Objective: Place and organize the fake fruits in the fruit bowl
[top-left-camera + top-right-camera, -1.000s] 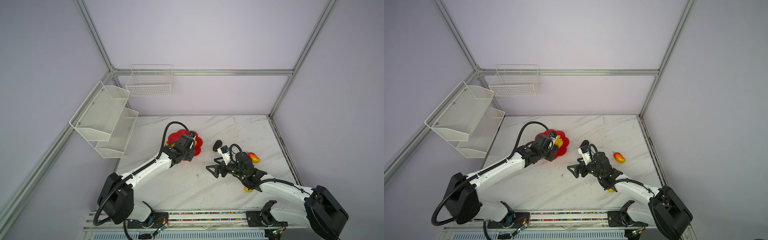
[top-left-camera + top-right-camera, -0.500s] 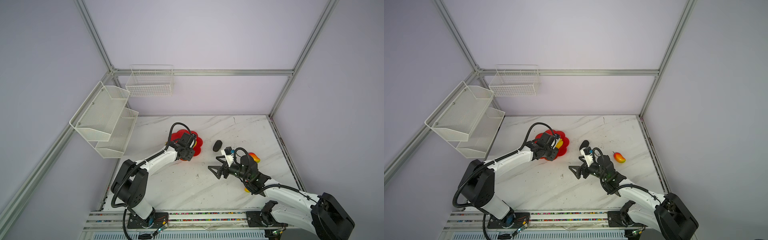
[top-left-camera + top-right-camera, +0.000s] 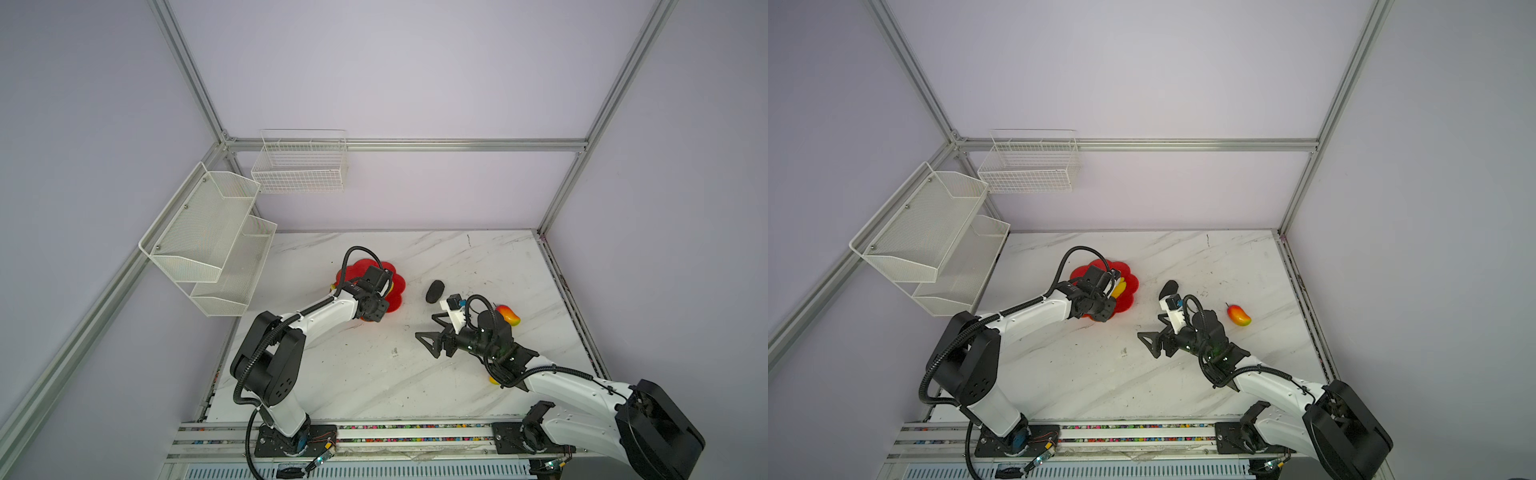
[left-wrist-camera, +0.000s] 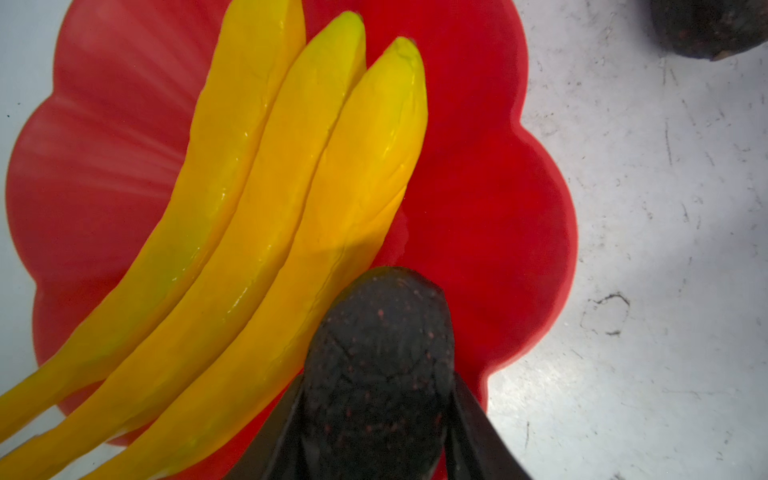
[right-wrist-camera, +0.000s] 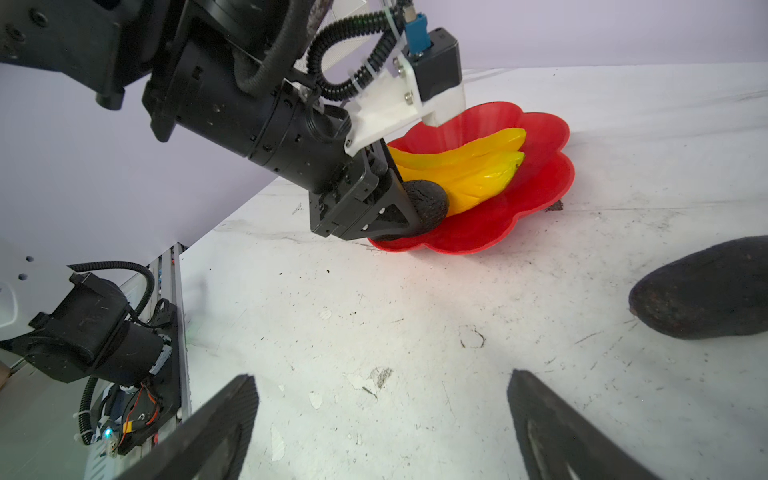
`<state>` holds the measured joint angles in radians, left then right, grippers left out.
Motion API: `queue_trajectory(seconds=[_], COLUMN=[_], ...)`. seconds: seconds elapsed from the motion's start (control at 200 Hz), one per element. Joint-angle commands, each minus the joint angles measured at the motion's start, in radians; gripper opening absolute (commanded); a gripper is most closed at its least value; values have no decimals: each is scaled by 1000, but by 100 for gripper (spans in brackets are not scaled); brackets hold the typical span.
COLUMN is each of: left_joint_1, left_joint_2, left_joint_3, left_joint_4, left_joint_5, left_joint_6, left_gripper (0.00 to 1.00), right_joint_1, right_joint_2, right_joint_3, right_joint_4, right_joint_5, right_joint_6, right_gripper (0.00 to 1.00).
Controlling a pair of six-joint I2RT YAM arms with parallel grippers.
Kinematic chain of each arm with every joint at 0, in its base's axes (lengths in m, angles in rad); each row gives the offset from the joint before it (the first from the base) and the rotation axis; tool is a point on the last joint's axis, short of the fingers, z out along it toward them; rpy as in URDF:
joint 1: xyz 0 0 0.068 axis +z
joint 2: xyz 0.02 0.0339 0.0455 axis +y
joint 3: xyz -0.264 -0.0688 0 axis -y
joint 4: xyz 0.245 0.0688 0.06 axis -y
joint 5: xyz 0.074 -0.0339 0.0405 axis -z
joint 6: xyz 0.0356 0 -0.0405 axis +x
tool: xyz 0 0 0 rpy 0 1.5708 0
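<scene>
Nearest, the right gripper [image 5: 382, 419] hovers over the marble table [image 3: 374, 374], jaws spread wide and empty. Beyond it, the left gripper [image 4: 376, 415] pinches a black avocado [image 4: 380, 332] low over the red fruit bowl [image 4: 490, 199] at its near rim, beside the bananas [image 4: 291, 187]. Let go here, the avocado could roll off the shallow edge. Farther off, a second avocado [image 3: 435, 291] and a mango [image 3: 1239, 315] wait on the table.

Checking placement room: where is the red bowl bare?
Bare: red bowl floor between bananas and the rim facing the loose avocado, and between bananas and the opposite rim. Crowded: where the left gripper holds the second avocado beside them.
</scene>
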<state>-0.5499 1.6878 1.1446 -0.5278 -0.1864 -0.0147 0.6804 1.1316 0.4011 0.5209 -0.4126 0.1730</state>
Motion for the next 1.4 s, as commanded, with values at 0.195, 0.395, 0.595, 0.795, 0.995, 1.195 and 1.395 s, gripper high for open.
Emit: queue_trajectory(seconds=[0.195,0.395,0.595,0.795,0.995,1.195,1.395], left_joint_1=[9,9,-17,-85,-140,-159,-159], left_joint_2=[-8,-28,-97,-48,138,286,421], left_joint_3=[96,97,88,107,240,368,511], left_joint_4=[33,31,58,180,267,345,329], left_joint_5=[1,19,158,272,260,221,222], left_joint_6=[15,5,-26,-74,-119,-124,-108], left_gripper=[59,62,65,69,70,71,72], right_joint_1=[-3,-8,-35,-190,-315,-371,-387], right_joint_2=[-2,-17,-77,-103,-81,-59,-59], right_joint_3=[-1,-5,-31,-64,-92,-107,-110], right_joint_4=[10,9,2,19,74,115,131], right_joint_5=[44,49,176,127,21,-33,-54], right_joint_6=[3,8,92,173,240,263,266], right_gripper=[97,97,97,97,97,97,97])
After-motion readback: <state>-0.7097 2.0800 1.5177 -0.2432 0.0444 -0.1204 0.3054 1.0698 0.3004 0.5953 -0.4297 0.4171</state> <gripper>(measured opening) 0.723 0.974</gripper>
